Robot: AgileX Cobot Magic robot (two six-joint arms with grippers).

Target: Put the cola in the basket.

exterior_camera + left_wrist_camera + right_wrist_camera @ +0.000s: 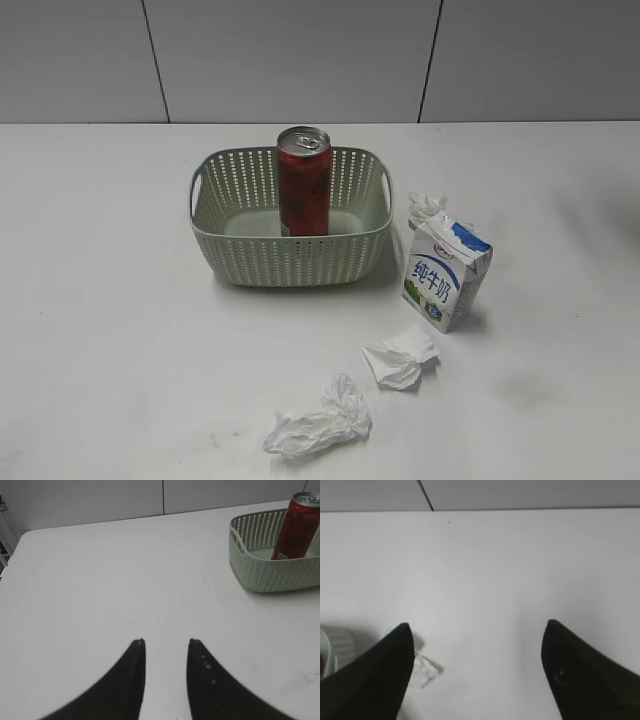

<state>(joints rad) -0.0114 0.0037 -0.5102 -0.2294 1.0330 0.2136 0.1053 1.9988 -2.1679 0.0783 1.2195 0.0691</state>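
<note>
Both tools: black, curved tapered fingers [131, 680], [580, 670], pointed tips.

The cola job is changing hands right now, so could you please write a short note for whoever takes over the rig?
Left pincer: open, holding nothing, over bare table left of the basket.
Right pincer: open wide, holding nothing, over the table with a crumpled tissue by its left finger.
Cola: standing upright inside the basket, free of both pincers.
Done: the cola is in the basket.
Left: nothing for the task itself. The milk carton and the tissues beside the basket are not part of the job.
</note>
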